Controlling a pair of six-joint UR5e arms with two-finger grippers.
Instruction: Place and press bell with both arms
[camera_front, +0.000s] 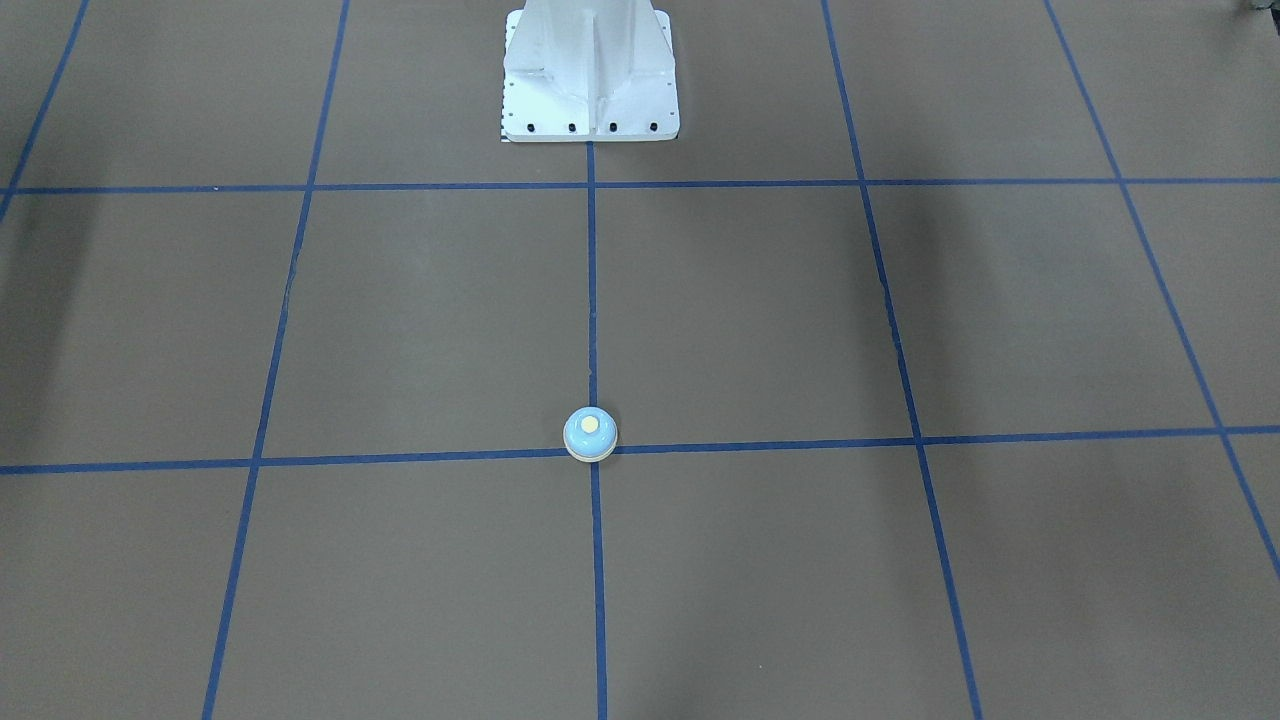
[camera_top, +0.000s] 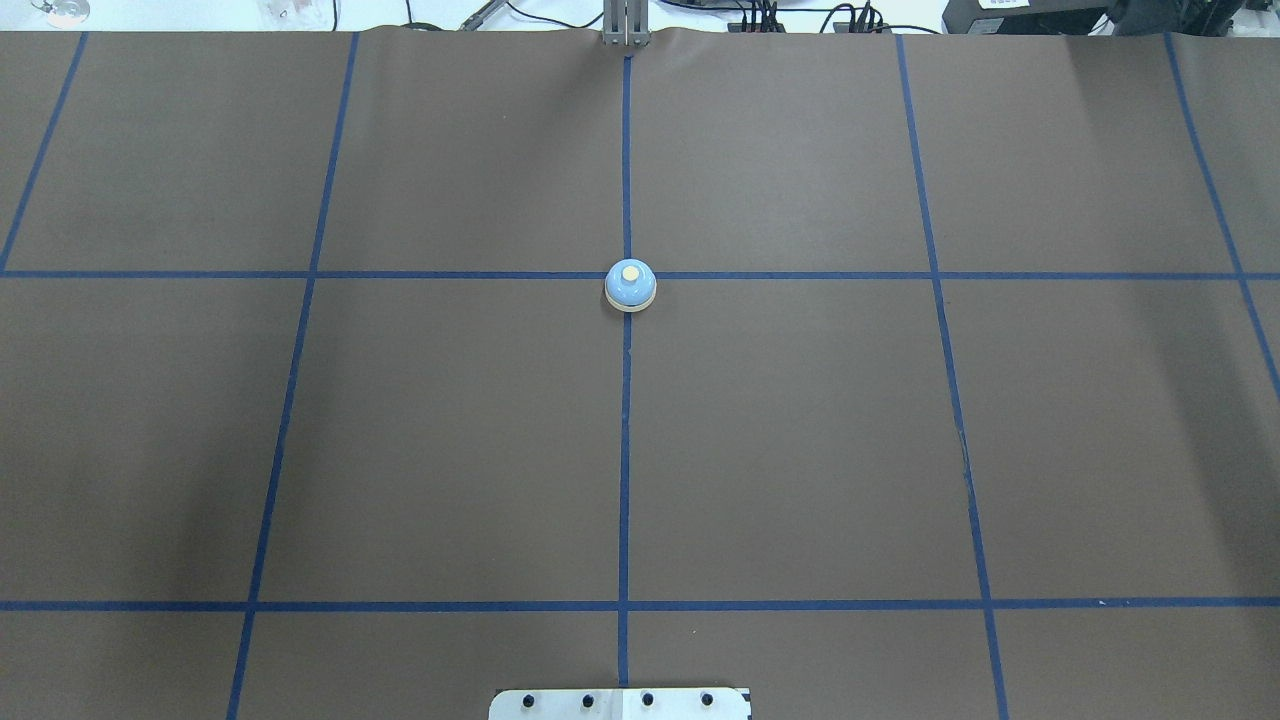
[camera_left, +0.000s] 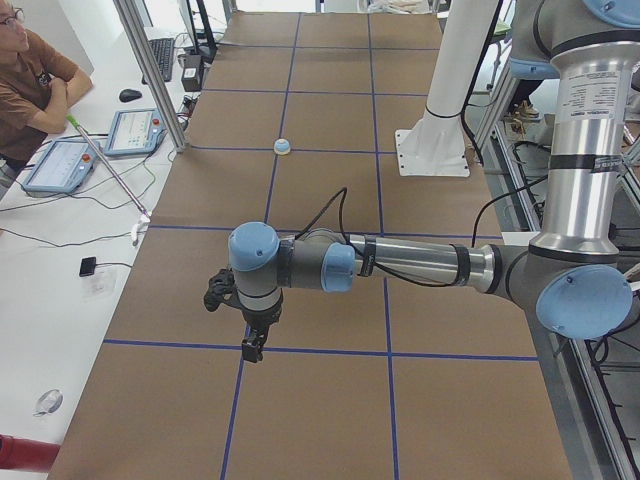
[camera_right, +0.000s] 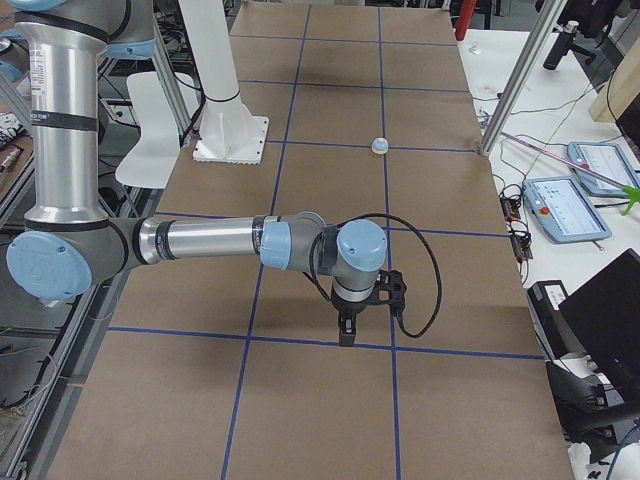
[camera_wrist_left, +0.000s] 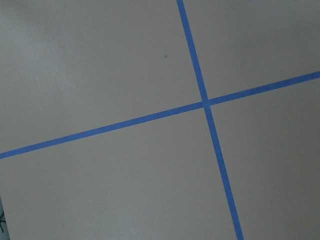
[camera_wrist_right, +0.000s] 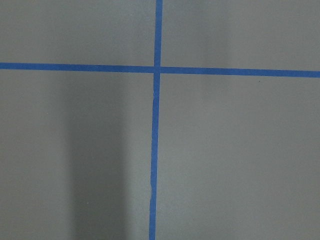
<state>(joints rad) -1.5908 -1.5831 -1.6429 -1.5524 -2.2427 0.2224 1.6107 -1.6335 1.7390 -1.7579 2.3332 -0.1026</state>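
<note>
The light-blue bell (camera_front: 590, 434) with a cream button stands upright on a crossing of blue tape lines at the table's middle; it also shows in the overhead view (camera_top: 630, 285) and small in the side views (camera_left: 283, 147) (camera_right: 379, 146). My left gripper (camera_left: 254, 347) shows only in the exterior left view, hanging above the table far from the bell; I cannot tell if it is open or shut. My right gripper (camera_right: 346, 331) shows only in the exterior right view, also far from the bell; I cannot tell its state. Both wrist views show only mat and tape.
The white bolted pedestal base (camera_front: 590, 75) stands at the robot's side of the brown mat (camera_top: 800, 430). An operator (camera_left: 30, 85) sits beside tablets (camera_left: 135, 130) at the table's far side. A metal post (camera_top: 626, 25) stands at the mat's far edge.
</note>
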